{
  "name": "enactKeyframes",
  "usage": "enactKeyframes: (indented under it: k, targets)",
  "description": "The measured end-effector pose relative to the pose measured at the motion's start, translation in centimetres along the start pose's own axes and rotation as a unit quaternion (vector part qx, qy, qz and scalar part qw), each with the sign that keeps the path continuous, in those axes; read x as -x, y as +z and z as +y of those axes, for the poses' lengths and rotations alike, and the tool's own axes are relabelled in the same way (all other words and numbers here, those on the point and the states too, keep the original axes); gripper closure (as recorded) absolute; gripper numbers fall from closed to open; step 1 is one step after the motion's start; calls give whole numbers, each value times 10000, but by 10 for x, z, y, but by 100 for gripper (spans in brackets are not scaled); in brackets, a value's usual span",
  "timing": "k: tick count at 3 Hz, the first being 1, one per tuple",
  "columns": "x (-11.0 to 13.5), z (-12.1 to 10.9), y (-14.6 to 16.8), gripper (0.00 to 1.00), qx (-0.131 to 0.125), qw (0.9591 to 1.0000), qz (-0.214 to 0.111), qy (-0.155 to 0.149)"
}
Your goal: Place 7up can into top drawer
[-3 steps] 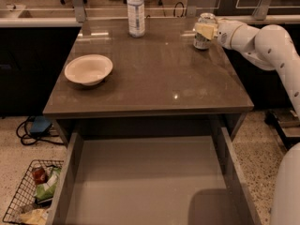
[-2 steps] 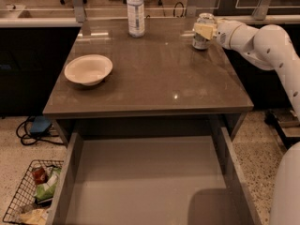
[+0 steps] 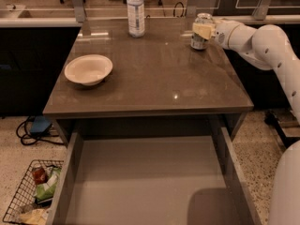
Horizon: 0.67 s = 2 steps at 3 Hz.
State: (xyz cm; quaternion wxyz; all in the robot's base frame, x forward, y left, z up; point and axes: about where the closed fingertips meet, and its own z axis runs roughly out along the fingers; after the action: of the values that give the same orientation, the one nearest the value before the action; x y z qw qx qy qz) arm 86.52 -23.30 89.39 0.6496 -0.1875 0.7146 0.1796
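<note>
The gripper (image 3: 203, 30) sits against the upper part of the can (image 3: 198, 43), which stands near the far right corner of the worktop (image 3: 154, 78); I cannot tell whether it has a firm hold yet. The grip should be secure before the can is lifted straight up. It should then be carried upright past the front edge and lowered onto the flat bottom of the open drawer (image 3: 145, 182) below.
</note>
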Motion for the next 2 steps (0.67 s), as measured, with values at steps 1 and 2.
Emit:
enactKeyframes:
  k: [1,2]
  targets:
    - [0,1,0,100,6,10000,-2,2]
    - [20,9,-15,100,23,10000,-39,-76]
